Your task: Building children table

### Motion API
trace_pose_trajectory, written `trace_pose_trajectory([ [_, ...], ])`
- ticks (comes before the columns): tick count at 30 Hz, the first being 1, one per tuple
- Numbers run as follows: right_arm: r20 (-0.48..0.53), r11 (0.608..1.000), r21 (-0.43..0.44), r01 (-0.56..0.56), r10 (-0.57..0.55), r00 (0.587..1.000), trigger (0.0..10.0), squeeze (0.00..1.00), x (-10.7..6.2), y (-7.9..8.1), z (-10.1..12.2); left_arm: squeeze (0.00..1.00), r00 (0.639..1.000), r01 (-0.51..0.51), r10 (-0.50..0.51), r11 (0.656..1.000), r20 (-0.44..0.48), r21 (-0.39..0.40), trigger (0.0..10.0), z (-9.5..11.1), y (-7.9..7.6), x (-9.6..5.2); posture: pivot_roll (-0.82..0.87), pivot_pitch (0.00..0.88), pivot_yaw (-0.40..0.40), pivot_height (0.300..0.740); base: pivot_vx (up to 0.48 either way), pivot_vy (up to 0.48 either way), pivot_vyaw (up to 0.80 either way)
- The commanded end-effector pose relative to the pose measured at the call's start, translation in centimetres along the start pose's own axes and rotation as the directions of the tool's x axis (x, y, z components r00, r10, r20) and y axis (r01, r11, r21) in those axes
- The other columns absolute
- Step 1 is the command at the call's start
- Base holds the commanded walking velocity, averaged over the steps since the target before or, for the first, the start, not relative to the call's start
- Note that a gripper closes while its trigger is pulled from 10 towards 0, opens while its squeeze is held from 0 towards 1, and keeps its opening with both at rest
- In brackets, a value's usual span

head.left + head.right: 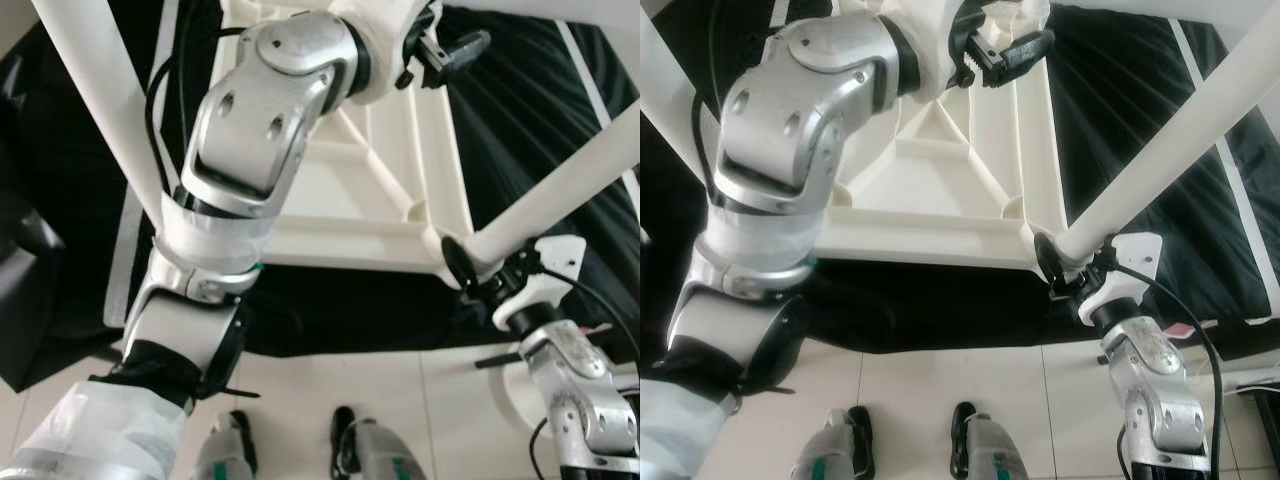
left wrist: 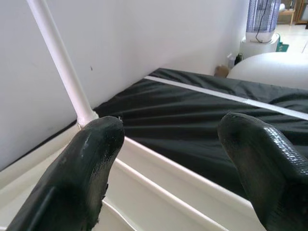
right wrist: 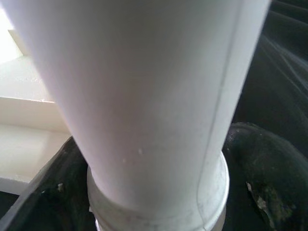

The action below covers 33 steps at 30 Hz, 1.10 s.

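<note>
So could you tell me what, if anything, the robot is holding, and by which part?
The right gripper clasps a white table leg at its base, beside the tabletop's corner. The left gripper is open, holding nothing.

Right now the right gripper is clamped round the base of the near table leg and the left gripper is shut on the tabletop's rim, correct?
Not quite: the left gripper is open above the upturned tabletop, as the left wrist view shows. The right gripper is clamped round the table leg.

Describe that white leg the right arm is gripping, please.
The table leg is a smooth white tube, plastic by its look, slanting up from the near right corner of the upturned white table top. Its base sits in a round collar there. The right end effector is shut around it just above that collar.
</note>
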State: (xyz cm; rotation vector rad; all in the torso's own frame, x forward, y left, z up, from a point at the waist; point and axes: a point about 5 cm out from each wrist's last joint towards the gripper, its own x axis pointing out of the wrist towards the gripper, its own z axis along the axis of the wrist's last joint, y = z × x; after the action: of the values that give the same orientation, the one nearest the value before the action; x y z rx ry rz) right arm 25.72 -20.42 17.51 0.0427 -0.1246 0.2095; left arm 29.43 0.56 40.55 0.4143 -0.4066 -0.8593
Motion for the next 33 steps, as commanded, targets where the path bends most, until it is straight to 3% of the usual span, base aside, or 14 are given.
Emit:
trace_pose_trajectory([
  [1,-0.075,1.0,0.003,-0.015,0.015,0.997,10.0,0.0,-0.8,-0.2,-1.2,0.0,0.998,-0.063,0.063,0.998,0.0,0.009,10.0,-0.9,-0.5,-0.3,-0.01,0.274,-0.087,0.74,0.0,0.0,0.0],
  [2,-0.075,1.0,0.003,-0.015,0.015,0.997,10.0,0.0,-0.8,-0.2,-1.2,0.0,0.998,-0.063,0.063,0.998,0.0,0.009,10.0,-0.9,-0.5,-0.3,-0.01,0.274,-0.087,0.74,0.0,0.0,0.0],
  [4,-0.065,0.998,-0.016,-0.055,0.054,0.996,10.0,0.0,-1.0,-0.2,-0.7,0.0,0.996,-0.071,0.069,0.997,-0.053,-0.033,10.0,-4.0,-1.5,-1.2,-0.02,0.264,-0.08,0.74,0.0,0.0,0.0],
  [7,-0.065,0.998,-0.016,-0.055,0.054,0.996,10.0,0.0,-1.0,-0.2,-0.7,0.0,0.996,-0.071,0.069,0.997,-0.053,-0.033,10.0,-4.0,-1.5,-1.2,-0.02,0.264,-0.08,0.74,0.0,0.0,0.0],
  [9,-0.055,0.995,-0.039,-0.096,0.094,0.994,10.0,0.0,-1.1,-0.2,-0.1,0.0,0.994,-0.062,0.051,0.992,-0.099,-0.107,10.0,-6.7,-2.4,-2.3,-0.03,0.24,-0.076,0.74,0.0,0.0,0.0],
  [12,-0.053,0.992,-0.05,-0.118,0.115,0.992,10.0,0.0,-1.1,-0.3,0.2,0.0,0.994,-0.057,0.043,0.989,-0.105,-0.135,10.0,-8.2,-2.8,-2.5,-0.03,0.236,-0.076,0.74,0.0,0.0,0.0],
  [14,-0.047,0.985,-0.077,-0.157,0.154,0.987,10.0,0.0,-1.2,-0.5,0.8,0.0,0.994,-0.021,0.002,0.985,-0.108,-0.173,10.0,-10.7,-4.1,-2.9,-0.03,0.22,-0.076,0.74,0.0,0.0,0.0],
  [17,-0.047,0.985,-0.077,-0.157,0.154,0.987,10.0,0.0,-1.2,-0.5,0.8,0.0,0.994,-0.021,0.002,0.985,-0.108,-0.173,10.0,-10.7,-4.1,-2.9,-0.03,0.22,-0.076,0.74,0.0,0.0,0.0],
  [19,-0.045,0.981,-0.089,-0.171,0.168,0.985,10.0,0.0,-1.2,-0.6,1.0,0.0,0.994,0.008,-0.028,0.983,-0.108,-0.184,10.0,-11.4,-4.9,-3.2,-0.03,0.211,-0.072,0.74,0.0,0.0,0.0],
  [21,-0.041,0.977,-0.111,-0.185,0.181,0.983,10.0,0.0,-1.2,-0.8,1.4,0.0,0.991,0.013,-0.042,0.976,-0.128,-0.219,10.0,-12.5,-5.7,-3.8,-0.04,0.199,-0.06,0.74,0.0,0.0,0.0],
  [23,-0.045,0.961,-0.147,-0.235,0.231,0.972,10.0,0.0,-1.1,-1.0,1.8,0.0,0.981,0.023,-0.07,0.969,-0.182,-0.245,10.0,-14.9,-7.1,-5.5,-0.05,0.179,-0.043,0.74,0.0,0.0,0.0],
  [26,-0.052,0.947,-0.176,-0.268,0.263,0.963,10.0,0.0,-0.8,-1.2,2.1,0.0,0.972,0.03,-0.091,0.962,-0.217,-0.27,10.0,-16.3,-8.0,-6.7,-0.05,0.174,-0.037,0.74,0.0,0.0,0.0],
  [33,-0.061,0.919,-0.251,-0.305,0.3,0.952,10.0,0.0,0.7,-2.3,2.5,0.0,0.957,0.057,-0.129,0.962,-0.26,-0.269,10.0,-18.1,-9.0,-8.2,-0.03,0.162,0.0,0.74,0.0,0.0,0.0],
])
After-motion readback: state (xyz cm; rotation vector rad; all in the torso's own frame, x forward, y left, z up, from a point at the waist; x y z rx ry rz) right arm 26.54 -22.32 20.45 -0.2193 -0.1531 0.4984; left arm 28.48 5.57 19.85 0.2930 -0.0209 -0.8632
